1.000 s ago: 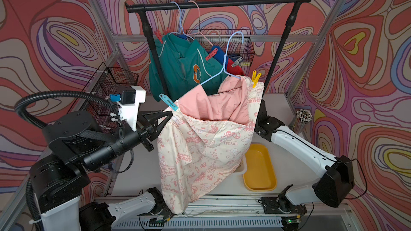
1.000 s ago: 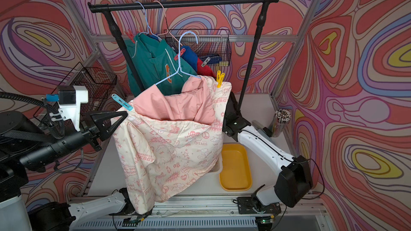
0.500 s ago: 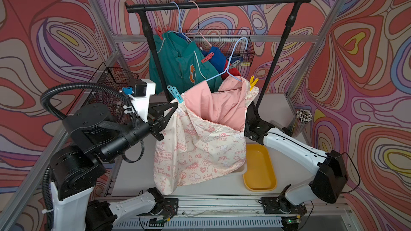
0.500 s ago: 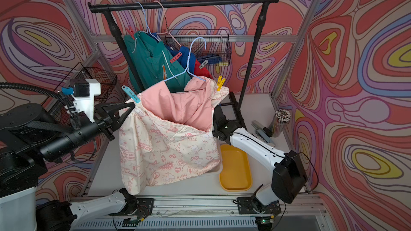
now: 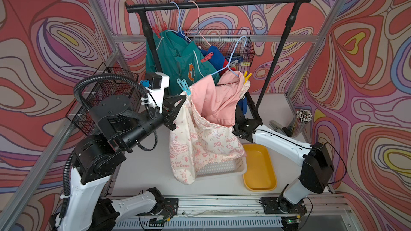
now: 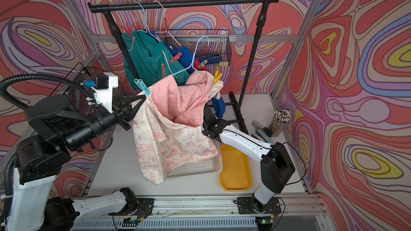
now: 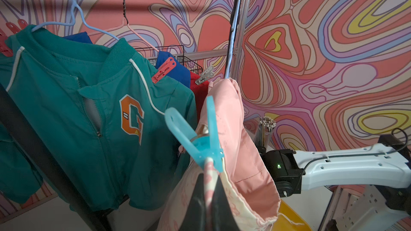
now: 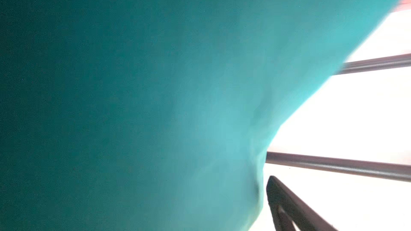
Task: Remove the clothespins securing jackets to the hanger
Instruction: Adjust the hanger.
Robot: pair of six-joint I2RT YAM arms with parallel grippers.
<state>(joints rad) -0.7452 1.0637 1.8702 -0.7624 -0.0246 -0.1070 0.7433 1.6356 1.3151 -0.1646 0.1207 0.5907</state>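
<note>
My left gripper [image 7: 208, 175] is shut on the edge of the pale pink jacket [image 5: 206, 130], just below a teal-blue clothespin [image 7: 195, 138] that shows in both top views [image 5: 183, 86] [image 6: 141, 86]. A yellow clothespin [image 5: 246, 77] grips the jacket's far shoulder on the light blue hanger [image 5: 231, 58], which is off the rail [image 5: 222, 3]. The teal-green jacket [image 5: 169, 58] carries coral-red clothespins [image 7: 164, 71] [image 5: 159, 28]. A grey clothespin [image 7: 204, 77] sits on the blue-red jacket [image 5: 214, 56]. My right gripper is partly hidden behind the pink jacket. Its wrist view shows teal cloth and one finger [image 8: 289, 207] set far aside.
A white perforated basket [image 5: 222, 170] lies under the pink jacket's hem, with a yellow tray [image 5: 260, 170] beside it. Wire baskets hang at the left [image 5: 100, 98] and behind the rack [image 5: 222, 41]. A pencil cup [image 5: 302, 118] and stapler [image 5: 278, 127] stand at the right.
My left gripper has carried the pink jacket and its hanger back toward the rack, over the white basket. The right arm has reached in behind the jacket.
</note>
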